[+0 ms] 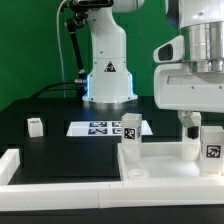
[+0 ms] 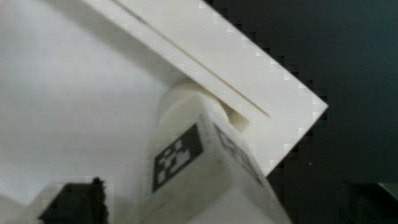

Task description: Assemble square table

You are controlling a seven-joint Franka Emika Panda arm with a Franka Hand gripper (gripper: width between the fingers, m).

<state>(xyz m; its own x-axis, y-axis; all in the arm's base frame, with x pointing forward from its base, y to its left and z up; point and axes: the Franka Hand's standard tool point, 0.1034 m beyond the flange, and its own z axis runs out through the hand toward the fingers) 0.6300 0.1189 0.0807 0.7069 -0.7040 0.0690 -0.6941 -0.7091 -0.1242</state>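
Note:
The square table's white slab [image 1: 160,163] lies at the exterior view's lower right; in the wrist view its bare face [image 2: 80,90] and raised rim fill most of the picture. One tagged leg post [image 1: 130,130] stands at the slab's far left corner. A second tagged leg post [image 1: 211,145] stands at its right side and shows in the wrist view [image 2: 199,160]. My gripper [image 1: 198,124] hangs right over this post. In the wrist view the gripper [image 2: 221,205] is open, with a dark finger on each side of the post and a gap to each.
A small loose leg post [image 1: 35,125] stands on the black table at the exterior view's left. The marker board [image 1: 98,128] lies in front of the robot base [image 1: 108,85]. The low white border wall [image 1: 60,182] runs along the front.

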